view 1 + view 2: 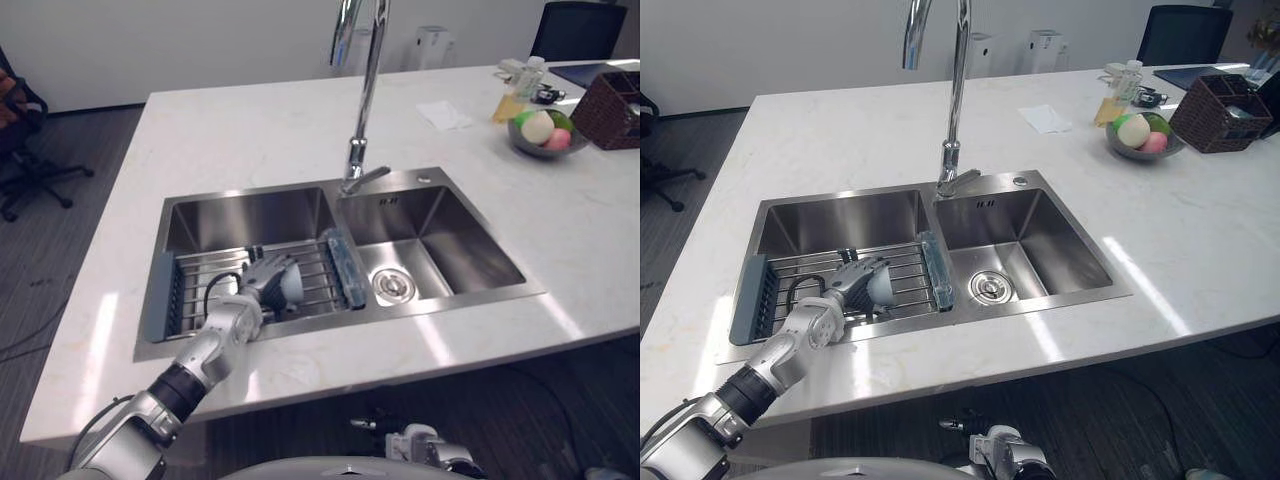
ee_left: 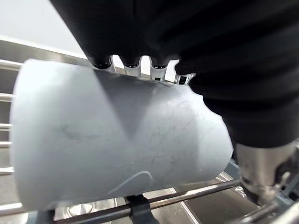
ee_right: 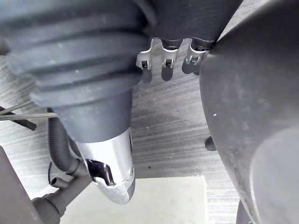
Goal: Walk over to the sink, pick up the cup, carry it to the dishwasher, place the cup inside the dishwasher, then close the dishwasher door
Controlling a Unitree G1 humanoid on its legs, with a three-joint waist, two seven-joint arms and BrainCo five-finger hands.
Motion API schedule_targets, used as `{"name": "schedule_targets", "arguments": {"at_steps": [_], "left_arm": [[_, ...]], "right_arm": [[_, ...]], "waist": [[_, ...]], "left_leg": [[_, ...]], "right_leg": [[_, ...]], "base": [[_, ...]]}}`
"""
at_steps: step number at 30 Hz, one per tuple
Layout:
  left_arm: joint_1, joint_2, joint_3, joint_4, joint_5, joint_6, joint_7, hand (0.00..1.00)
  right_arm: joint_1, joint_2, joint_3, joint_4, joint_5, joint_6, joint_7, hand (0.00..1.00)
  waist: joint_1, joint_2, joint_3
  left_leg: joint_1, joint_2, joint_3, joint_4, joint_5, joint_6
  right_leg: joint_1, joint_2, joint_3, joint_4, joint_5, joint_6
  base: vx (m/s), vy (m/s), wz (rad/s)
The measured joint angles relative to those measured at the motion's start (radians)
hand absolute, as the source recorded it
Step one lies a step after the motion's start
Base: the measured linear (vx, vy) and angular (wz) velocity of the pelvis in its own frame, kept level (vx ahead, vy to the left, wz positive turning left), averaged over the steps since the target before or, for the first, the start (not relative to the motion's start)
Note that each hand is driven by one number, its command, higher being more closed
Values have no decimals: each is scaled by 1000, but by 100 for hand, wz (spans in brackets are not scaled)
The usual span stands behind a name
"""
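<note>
Left robot hand (image 1: 258, 280) is open beside the pale cup (image 2: 117, 140) over the wire rack (image 1: 322, 268) in the left basin of the sink (image 1: 250, 215). Right robot hand (image 3: 112, 168) is hanging above the floor (image 3: 168, 121); its fingers are apart.

White counter (image 1: 250, 130): fruit bowl (image 1: 528, 147), wicker basket (image 1: 612, 115), napkin (image 1: 443, 115), bottle (image 1: 510, 102).

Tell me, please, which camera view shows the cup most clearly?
The left wrist view: the cup shows close up, on its side above the sink rack, beside the open left hand. Both eye views show just a pale sliver of it beside that hand.
</note>
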Motion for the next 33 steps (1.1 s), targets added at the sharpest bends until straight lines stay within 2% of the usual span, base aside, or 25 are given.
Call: {"name": "schedule_targets", "arguments": {"at_steps": [6, 10, 17, 22, 29, 33], "left_arm": [[0, -11, 18, 11, 0, 23, 3, 0], [0, -29, 76, 40, 0, 26, 26, 0], [0, -29, 81, 51, -3, 25, 64, 0], [0, -30, 90, 73, -3, 24, 64, 0], [0, -32, 117, 83, 0, 18, 14, 0], [-1, -28, 119, 81, 2, 8, -46, 0]], "right_arm": [[2, 0, 0, -10, 0, 14, 0, 0], [4, 0, 0, -14, 0, 17, 0, 0], [2, 1, 0, -17, -22, 29, 2, 0], [-1, 2, 0, -17, -33, 41, 7, 0], [1, 2, 0, -18, -39, 53, 9, 0], [2, 2, 0, -18, -39, 60, 13, 0]], "waist": [[1, -1, 0], [2, -1, 0], [4, -1, 0], [4, -3, 1], [4, -11, -3], [4, -15, -7]], "left_leg": [[0, 0, 1, 0, 0, 1], [-3, 0, -1, 0, 0, 1], [-6, 0, -4, 0, 0, 1], [7, -1, -4, 0, -1, 0], [8, -1, -5, 0, -1, 1], [7, -2, -6, 0, -3, 1]], "right_leg": [[0, -1, 0, -2, 1, 1], [-1, -1, -1, -4, 2, 2], [0, -1, -4, -7, 2, 2], [14, -1, -5, -9, 2, 2], [14, -2, -5, -7, 1, 3], [14, -2, -5, -9, 0, 4]], "base": [[-5, -1, 0], [0, 0, 0], [0, 0, 0], [0, 0, 0], [0, 0, 0], [0, 0, 0]]}}
